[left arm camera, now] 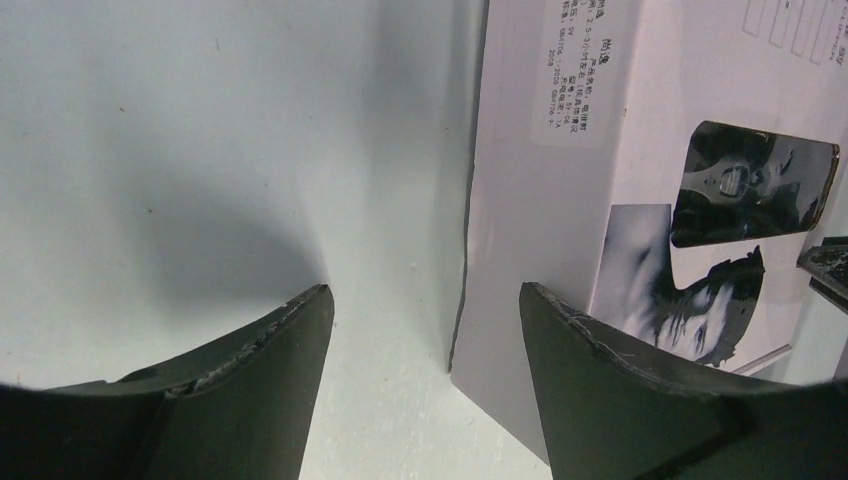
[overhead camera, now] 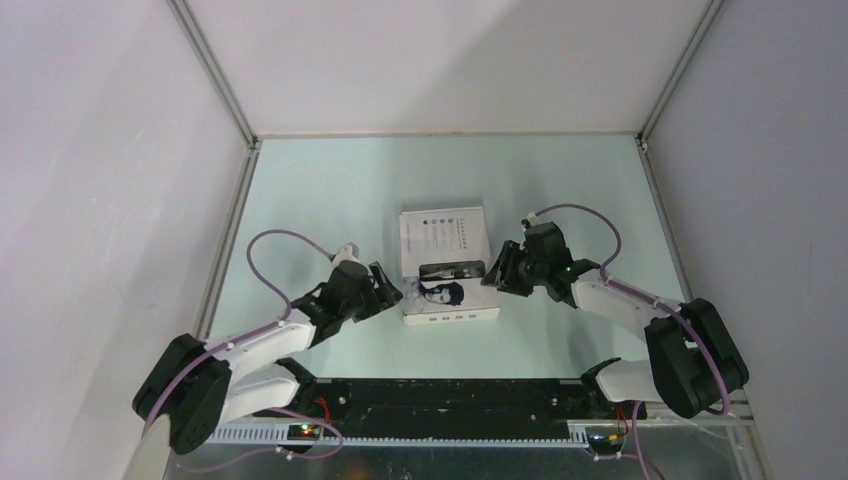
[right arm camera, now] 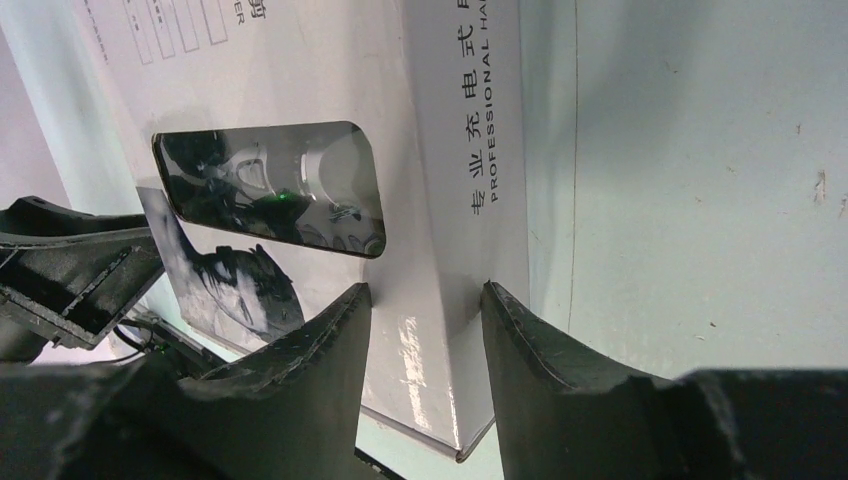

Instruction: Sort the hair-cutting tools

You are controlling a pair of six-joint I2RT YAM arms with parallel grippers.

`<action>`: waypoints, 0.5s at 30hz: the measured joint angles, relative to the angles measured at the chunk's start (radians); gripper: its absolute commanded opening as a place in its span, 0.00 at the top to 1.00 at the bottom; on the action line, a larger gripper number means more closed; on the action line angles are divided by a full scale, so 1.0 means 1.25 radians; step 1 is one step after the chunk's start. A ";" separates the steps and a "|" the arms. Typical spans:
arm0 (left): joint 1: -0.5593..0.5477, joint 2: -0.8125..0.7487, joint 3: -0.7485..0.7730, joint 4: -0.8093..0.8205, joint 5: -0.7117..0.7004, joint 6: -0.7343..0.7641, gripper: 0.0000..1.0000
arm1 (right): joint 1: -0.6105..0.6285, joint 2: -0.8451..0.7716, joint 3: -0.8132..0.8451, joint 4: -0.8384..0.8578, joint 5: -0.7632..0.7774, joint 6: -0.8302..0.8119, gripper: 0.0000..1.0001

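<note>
A flat white box (overhead camera: 448, 262) with a printed lid and a dark glossy window (right arm camera: 270, 190) lies closed in the middle of the table. The hair-cutting tools are hidden; none lie loose in any view. My right gripper (overhead camera: 497, 272) sits at the box's right edge. In the right wrist view it (right arm camera: 427, 295) straddles that edge, one finger over the lid and the other against the side wall, the jaws partly open. My left gripper (overhead camera: 388, 290) is open just left of the box. In the left wrist view it (left arm camera: 425, 300) frames bare table and the box's left wall (left arm camera: 560, 150).
The pale green table (overhead camera: 330, 190) is fenced by white walls at the back and both sides, with metal rails along the floor. The arm bases and a black strip run along the near edge. The left gripper (right arm camera: 60, 270) shows across the box in the right wrist view.
</note>
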 measured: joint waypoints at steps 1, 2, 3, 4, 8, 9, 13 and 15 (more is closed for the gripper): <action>-0.002 -0.004 0.000 -0.008 0.005 0.000 0.23 | 0.000 -0.001 0.000 -0.003 0.000 0.000 0.51; -0.002 -0.006 0.000 -0.014 0.009 0.000 0.23 | 0.000 -0.001 0.000 -0.004 0.000 0.001 0.51; -0.002 -0.007 0.000 -0.017 0.012 0.001 0.23 | 0.000 -0.001 0.000 -0.005 0.000 0.001 0.51; -0.002 -0.007 0.000 -0.019 0.013 0.001 0.23 | 0.000 -0.001 0.000 -0.006 0.000 0.001 0.51; -0.002 -0.011 0.000 -0.027 0.019 0.004 0.24 | 0.002 -0.001 0.000 -0.008 0.004 0.002 0.50; -0.002 -0.017 -0.001 -0.034 0.022 0.005 0.24 | 0.003 -0.002 0.000 -0.009 0.006 0.002 0.50; -0.010 -0.072 -0.010 -0.095 0.036 0.012 0.24 | 0.007 -0.006 0.000 -0.016 0.011 0.004 0.48; -0.016 -0.103 -0.013 -0.140 0.038 0.017 0.24 | 0.011 -0.007 0.000 -0.022 0.011 0.004 0.48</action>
